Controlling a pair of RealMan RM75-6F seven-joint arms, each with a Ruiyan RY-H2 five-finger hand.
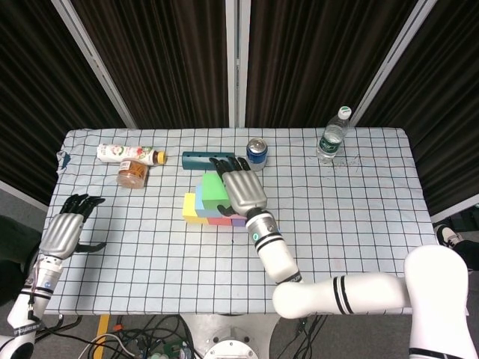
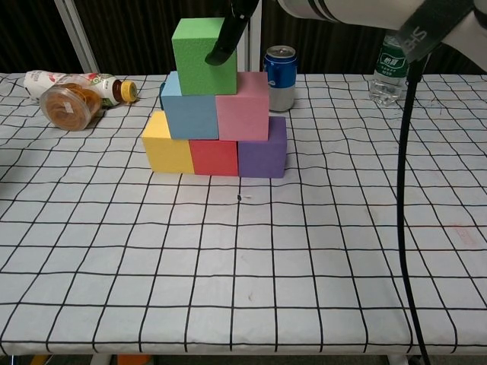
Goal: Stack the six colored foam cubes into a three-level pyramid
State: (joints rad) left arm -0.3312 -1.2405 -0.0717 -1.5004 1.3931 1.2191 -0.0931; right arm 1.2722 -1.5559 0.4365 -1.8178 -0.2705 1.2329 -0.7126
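Fingers [image 2: 225,39] of right hand [image 1: 243,190] touch green cube [image 2: 202,56] (pyramid's top).

right robot hand [image 1: 243,191] stretched forward, fingers extended, left robot hand [image 1: 63,232] low, fingers loosely apart

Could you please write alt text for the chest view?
Six foam cubes form a pyramid: yellow, red, purple below, blue and pink above, green cube on top, touched by the right robot hand. A soda can stands behind.
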